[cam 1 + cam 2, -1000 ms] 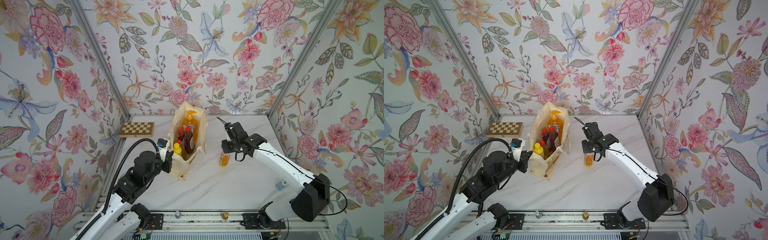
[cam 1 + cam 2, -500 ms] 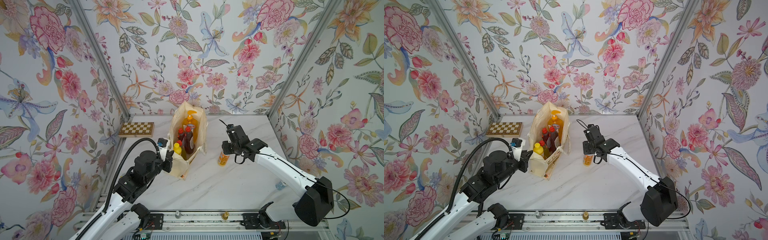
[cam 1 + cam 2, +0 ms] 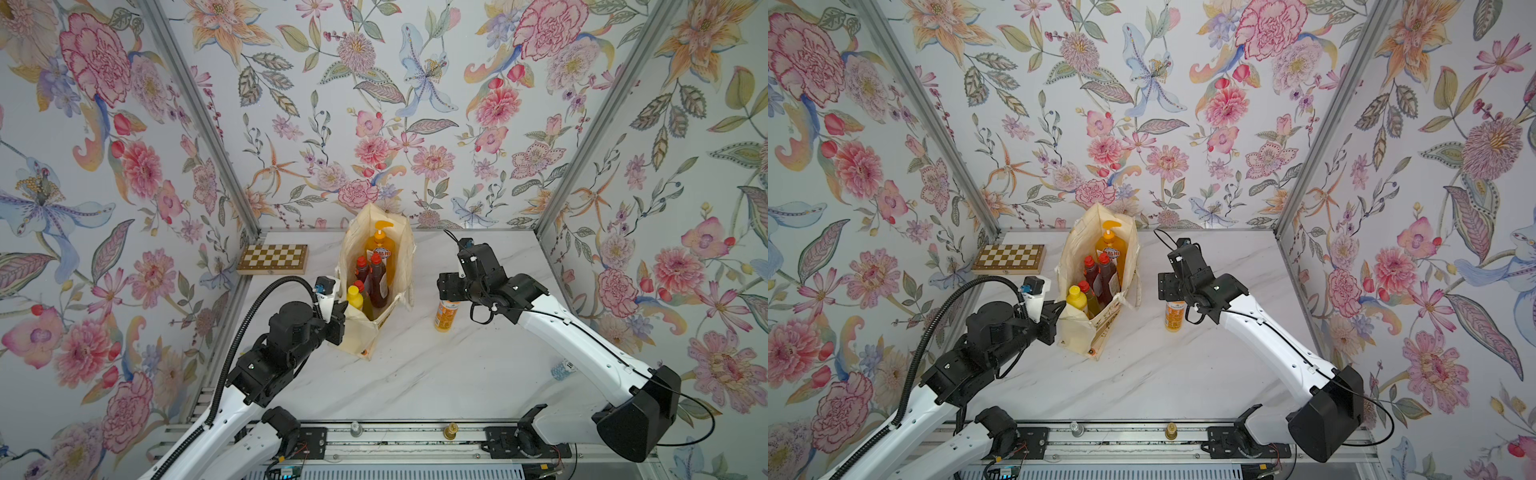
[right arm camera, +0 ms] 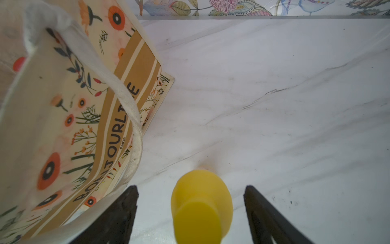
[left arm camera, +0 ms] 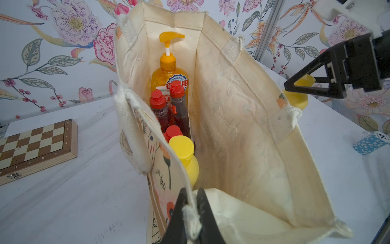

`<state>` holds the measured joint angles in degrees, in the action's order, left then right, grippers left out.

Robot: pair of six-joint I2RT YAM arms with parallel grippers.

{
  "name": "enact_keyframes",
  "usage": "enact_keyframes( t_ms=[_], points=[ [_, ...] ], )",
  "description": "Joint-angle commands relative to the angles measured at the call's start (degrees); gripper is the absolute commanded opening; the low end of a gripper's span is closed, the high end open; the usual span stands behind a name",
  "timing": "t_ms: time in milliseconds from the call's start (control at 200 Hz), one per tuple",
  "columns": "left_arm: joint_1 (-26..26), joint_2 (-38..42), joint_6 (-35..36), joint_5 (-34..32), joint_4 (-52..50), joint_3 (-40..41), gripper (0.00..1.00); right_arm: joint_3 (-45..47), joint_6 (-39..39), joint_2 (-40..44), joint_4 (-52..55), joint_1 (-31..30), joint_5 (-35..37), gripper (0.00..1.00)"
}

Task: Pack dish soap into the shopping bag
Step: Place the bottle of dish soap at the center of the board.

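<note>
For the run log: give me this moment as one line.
left gripper: shut on shopping bag rim | right gripper: open, straddling yellow-capped bottle upright on table | in bag: five bottles

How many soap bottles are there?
6. Five in the bag: pump bottle, maroon bottle, second maroon bottle, red-capped bottle, yellow-capped bottle. Sixth bottle: outside, on the table. More may hide.

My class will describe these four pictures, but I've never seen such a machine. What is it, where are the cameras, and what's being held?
Two robot arms work at a marble table. Two pictures look down from overhead; the others come from a camera on each wrist. The left claw pinches the rim of a canvas shopping bag holding five soap bottles. The right claw stands open around a sixth yellow-capped bottle on the table, gripping nothing. A chessboard lies nearby.
</note>
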<state>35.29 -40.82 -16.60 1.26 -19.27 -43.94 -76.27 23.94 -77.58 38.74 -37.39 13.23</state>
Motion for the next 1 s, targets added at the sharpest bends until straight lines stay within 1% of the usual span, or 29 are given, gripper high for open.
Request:
enact_keyframes(
  t_ms=[0, 60, 170, 245, 320, 390, 500, 731, 831, 996],
  points=[
    [0.7, -0.1, -0.3, -0.1, -1.5, 1.1, 0.0, -7.0, 4.9, 1.2, 6.5, -3.5, 4.5, 0.82],
    [0.7, -0.1, -0.2, -0.2, -1.5, 1.1, 0.0, -10.1, 6.6, 0.9, 8.2, -5.2, 4.4, 0.81],
    [0.7, -0.3, 0.0, -0.1, -1.4, 1.1, 0.0, -13.6, 9.3, -0.6, 8.5, -7.6, 0.0, 0.74],
    [0.7, -0.3, 0.0, 0.0, -1.3, 1.0, 0.0, -15.6, 10.6, -2.4, 8.5, -10.0, -1.8, 0.73],
    [0.7, -0.1, -0.1, 0.1, -1.2, 1.0, 0.0, -16.6, 11.7, -4.7, 8.5, -11.4, -4.0, 0.75],
    [0.7, 0.1, -0.1, 0.2, -1.1, 1.3, 0.0, -16.3, 12.7, -6.1, 8.4, -11.9, -5.3, 0.81],
    [0.7, -0.2, -0.2, 0.7, -0.9, 1.5, 0.0, -15.7, 13.0, -7.9, 8.4, -12.4, -6.5, 0.87],
    [0.7, 0.8, -2.1, 1.2, 0.3, 2.0, 0.0, -14.8, 10.5, -9.7, 7.6, -12.2, -9.2, 0.88],
    [0.7, 2.1, -2.2, 1.1, 0.4, 2.7, 0.0, -15.0, 9.3, -10.5, 7.4, -12.4, -11.6, 0.85],
    [0.7, 3.6, -2.6, 0.5, 2.2, 5.1, 0.0, -13.3, 8.5, -11.0, 6.7, -13.0, -15.2, 0.72]
  ],
)
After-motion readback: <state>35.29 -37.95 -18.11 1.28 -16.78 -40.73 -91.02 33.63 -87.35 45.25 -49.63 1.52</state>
